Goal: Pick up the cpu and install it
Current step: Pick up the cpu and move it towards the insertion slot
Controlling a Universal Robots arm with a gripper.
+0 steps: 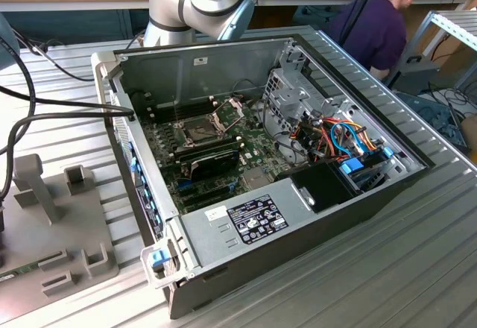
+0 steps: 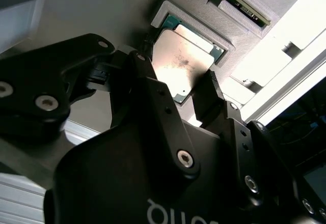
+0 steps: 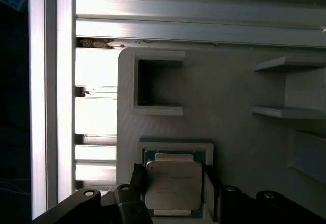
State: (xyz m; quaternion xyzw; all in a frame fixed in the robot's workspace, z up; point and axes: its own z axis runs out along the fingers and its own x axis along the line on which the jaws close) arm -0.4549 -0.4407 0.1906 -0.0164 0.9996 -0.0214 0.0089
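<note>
As the first wrist view looks straight down past the tool [image 3: 174, 191], the cpu [image 3: 173, 183] lies flat, silvery top up, in a shallow rimmed recess [image 3: 175, 143] of a grey moulded holder plate [image 3: 229, 96]. The chip sits directly beneath the tool and between its fingers [image 3: 137, 184], one beside each of two opposite edges. They stand very close to those edges, and whether they touch cannot be told. The closing line thus runs across the chip from side to side, with its flat face square to the approach.

A deeper square pocket [image 3: 158, 84] in the same plate holds nothing. Two thin ribs [image 3: 285, 89] rise from the plate, well apart from the chip.

In the exterior view, the open computer case [image 1: 298, 231] rests on the ribbed metal counter [image 1: 387, 268]. The dark socket [image 1: 195, 128] on its board appears unfilled, with the shiny hinged frame [image 1: 229, 108] raised beside it. Judged from this, the chip has not yet been lifted.
</note>
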